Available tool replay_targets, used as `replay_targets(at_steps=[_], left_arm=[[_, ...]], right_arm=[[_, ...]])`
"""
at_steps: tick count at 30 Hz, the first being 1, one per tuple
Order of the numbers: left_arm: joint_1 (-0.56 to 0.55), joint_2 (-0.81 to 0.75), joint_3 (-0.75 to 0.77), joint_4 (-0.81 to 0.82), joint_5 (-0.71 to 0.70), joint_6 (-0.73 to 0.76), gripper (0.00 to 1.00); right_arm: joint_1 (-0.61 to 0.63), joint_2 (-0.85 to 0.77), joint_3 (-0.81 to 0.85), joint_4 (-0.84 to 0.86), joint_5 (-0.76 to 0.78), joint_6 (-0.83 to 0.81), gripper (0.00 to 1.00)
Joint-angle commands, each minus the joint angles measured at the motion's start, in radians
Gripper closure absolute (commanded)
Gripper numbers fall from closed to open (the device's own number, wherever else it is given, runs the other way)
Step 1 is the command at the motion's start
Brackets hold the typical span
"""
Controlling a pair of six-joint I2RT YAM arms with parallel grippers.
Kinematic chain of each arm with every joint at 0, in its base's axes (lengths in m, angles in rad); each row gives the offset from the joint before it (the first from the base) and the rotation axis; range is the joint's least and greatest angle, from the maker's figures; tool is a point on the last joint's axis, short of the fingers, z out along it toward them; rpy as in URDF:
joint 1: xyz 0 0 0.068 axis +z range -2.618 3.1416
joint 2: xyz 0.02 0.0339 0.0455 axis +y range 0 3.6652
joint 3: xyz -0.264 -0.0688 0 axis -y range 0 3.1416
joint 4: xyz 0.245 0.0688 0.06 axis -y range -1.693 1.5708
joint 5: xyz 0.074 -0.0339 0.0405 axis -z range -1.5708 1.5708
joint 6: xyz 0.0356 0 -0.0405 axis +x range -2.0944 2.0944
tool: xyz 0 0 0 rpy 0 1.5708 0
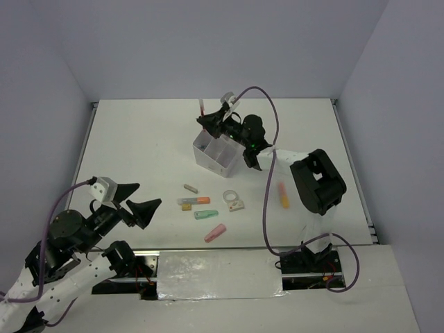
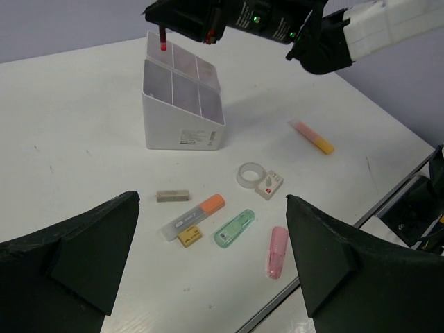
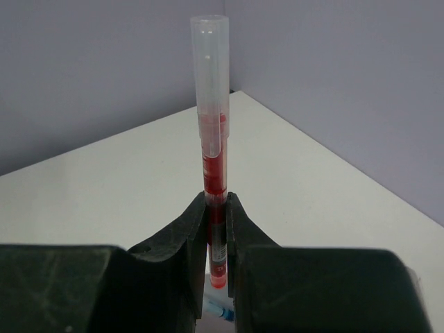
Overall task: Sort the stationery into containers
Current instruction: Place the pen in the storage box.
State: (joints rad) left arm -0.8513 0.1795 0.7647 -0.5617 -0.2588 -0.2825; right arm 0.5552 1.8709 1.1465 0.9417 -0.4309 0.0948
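Observation:
The container is a white divided box (image 1: 208,161) (image 2: 182,126) at mid-table. My right gripper (image 1: 206,120) (image 3: 217,201) is shut on a thin red pen (image 1: 201,109) (image 3: 216,139) (image 2: 161,38), held upright just above the box's far-left corner. Under it, a blue pen (image 3: 220,313) lies in the box. My left gripper (image 1: 142,202) (image 2: 210,198) hovers open and holds nothing, near the left front. On the table lie a grey eraser (image 2: 173,195), an orange marker (image 2: 193,216), a yellow eraser (image 2: 189,237), a green marker (image 2: 234,228) and a pink marker (image 2: 277,252).
A clear tape roll (image 2: 251,174) with a small white piece (image 2: 268,184) beside it lies right of the loose items. A pink-and-orange marker (image 1: 283,195) (image 2: 312,137) lies under the right arm's forearm. The table's front edge runs close to the pink marker.

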Motion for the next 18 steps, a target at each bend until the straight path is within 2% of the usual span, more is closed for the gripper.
replay_targets(at_steps=[1,9,18], left_arm=[[0.000,-0.020,-0.001,0.052,0.013,0.028,0.01],[0.000,0.008,-0.005,0.066,0.062,0.039,0.01],[-0.002,-0.011,-0.007,0.072,0.076,0.043,0.01]], right_arm=[[-0.015,0.051,0.032,0.153,-0.029,0.045,0.96],[-0.017,0.111,0.027,0.192,-0.041,0.066,0.93],[-0.029,0.166,-0.019,0.307,-0.040,0.134,0.82]])
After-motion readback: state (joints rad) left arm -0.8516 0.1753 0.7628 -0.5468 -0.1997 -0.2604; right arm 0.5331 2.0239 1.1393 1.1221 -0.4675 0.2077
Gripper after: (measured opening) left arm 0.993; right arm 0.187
